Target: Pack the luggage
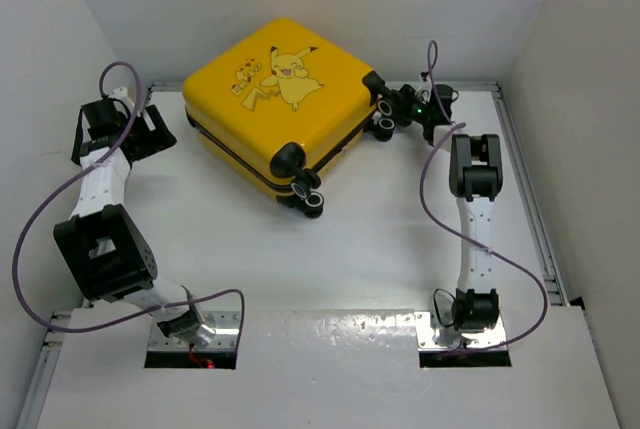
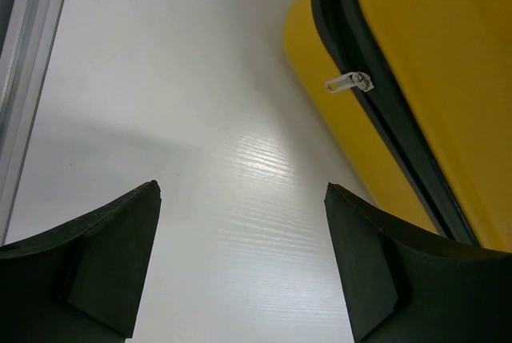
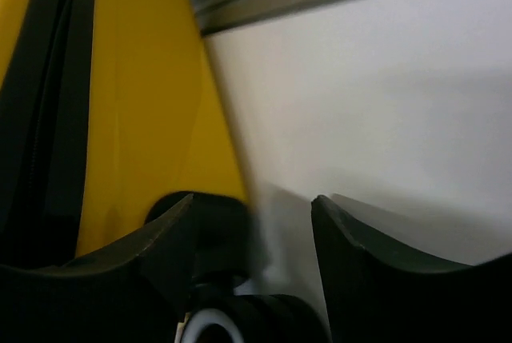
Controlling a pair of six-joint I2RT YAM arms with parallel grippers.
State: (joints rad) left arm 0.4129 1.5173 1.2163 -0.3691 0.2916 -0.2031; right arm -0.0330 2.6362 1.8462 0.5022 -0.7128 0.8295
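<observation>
The luggage (image 1: 285, 99) is a yellow suitcase with a Pikachu cartoon on its lid. It lies flat and closed at the back middle of the table, black wheels toward the front right. My left gripper (image 1: 162, 136) is open and empty, just left of the suitcase. In the left wrist view my left gripper (image 2: 240, 187) is above bare table, with the suitcase side (image 2: 432, 63) and a silver zipper pull (image 2: 350, 81) to its right. My right gripper (image 1: 390, 109) is open at the suitcase's right corner. In the right wrist view my right gripper (image 3: 252, 197) is by a black wheel (image 3: 240, 319) and yellow shell (image 3: 152, 111).
White walls enclose the table on the left, back and right. A metal rail (image 1: 530, 199) runs along the right edge. Purple cables (image 1: 450, 219) loop from both arms. White table (image 1: 330, 259) lies in front of the suitcase.
</observation>
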